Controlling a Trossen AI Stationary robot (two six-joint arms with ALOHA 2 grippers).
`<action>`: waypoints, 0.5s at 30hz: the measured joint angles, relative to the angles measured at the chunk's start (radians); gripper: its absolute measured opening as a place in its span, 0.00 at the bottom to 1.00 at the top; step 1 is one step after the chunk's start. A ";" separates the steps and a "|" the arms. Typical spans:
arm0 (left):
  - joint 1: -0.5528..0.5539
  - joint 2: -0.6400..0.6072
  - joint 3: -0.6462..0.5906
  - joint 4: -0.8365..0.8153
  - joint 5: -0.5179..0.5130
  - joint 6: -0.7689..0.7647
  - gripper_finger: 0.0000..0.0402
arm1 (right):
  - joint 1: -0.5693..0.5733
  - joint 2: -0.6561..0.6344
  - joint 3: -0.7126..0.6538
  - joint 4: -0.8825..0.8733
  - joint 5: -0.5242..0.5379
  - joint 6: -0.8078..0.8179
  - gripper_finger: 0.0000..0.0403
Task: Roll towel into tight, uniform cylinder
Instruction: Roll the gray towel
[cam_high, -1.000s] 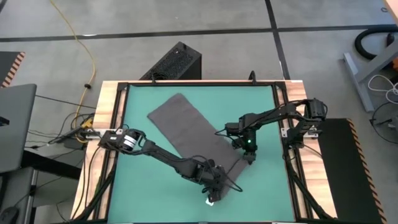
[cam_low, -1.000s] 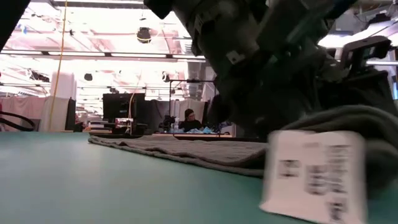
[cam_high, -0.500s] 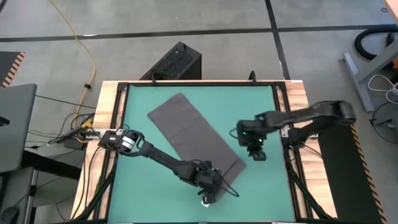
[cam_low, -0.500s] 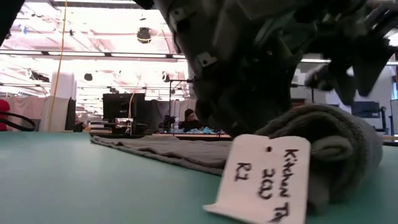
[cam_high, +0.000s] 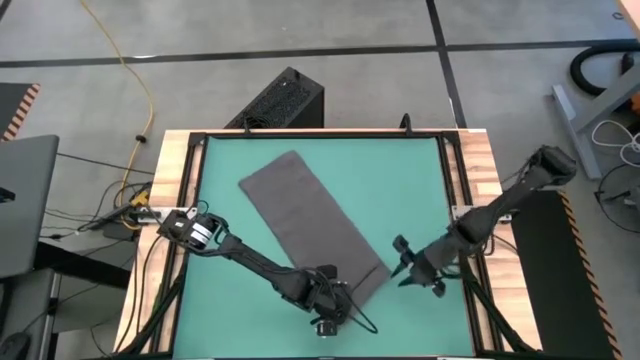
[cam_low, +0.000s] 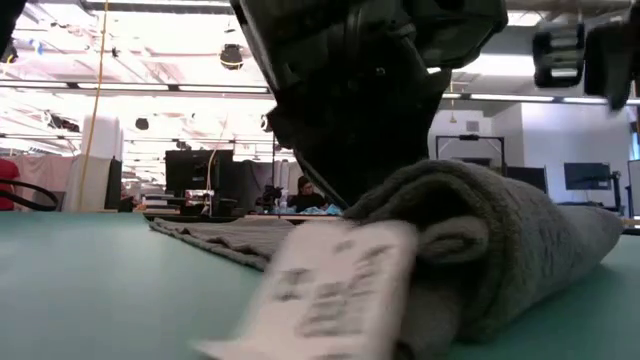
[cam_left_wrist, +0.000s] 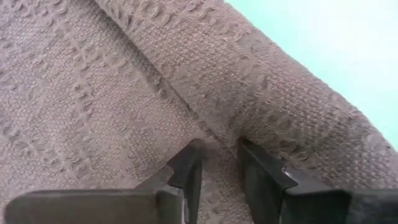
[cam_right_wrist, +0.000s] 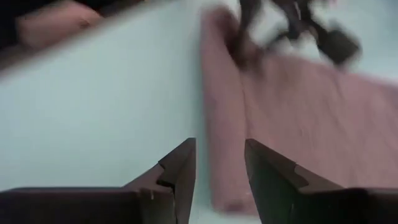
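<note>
The dark grey towel (cam_high: 308, 222) lies diagonally on the green mat (cam_high: 225, 295), flat at its far left end. Its near right end is turned over into a thick roll (cam_low: 500, 250), and a white tag (cam_low: 325, 290) hangs in front of it. My left gripper (cam_high: 326, 303) sits on the towel's near corner. In the left wrist view its fingers (cam_left_wrist: 186, 174) stand a narrow gap apart, pinching cloth at the crease beside the roll (cam_left_wrist: 292, 106). My right gripper (cam_high: 408, 266) is open and empty over bare mat, just right of the roll. The roll's end shows in the right wrist view (cam_right_wrist: 224, 143).
A raised wooden and black frame (cam_high: 172, 200) borders the mat. A black box (cam_high: 280, 100) stands on the floor behind the table and a grey panel (cam_high: 25, 205) to its left. A person (cam_low: 303, 190) sits far off in the room.
My right gripper has left the towel and moved up and toward the near side, over bare mat. My left gripper has shifted a little along the near corner. The tag has swung and the roll looks thicker.
</note>
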 joint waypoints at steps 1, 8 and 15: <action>-0.002 -0.003 0.000 0.004 -0.001 0.001 0.21 | 0.011 0.021 0.000 -0.009 0.059 0.019 0.41; -0.005 -0.004 -0.001 0.013 0.005 -0.012 0.13 | 0.017 0.176 0.002 0.010 0.127 0.147 0.52; -0.005 -0.005 -0.001 0.014 0.002 -0.006 0.11 | 0.023 0.312 0.041 0.009 0.182 0.143 0.62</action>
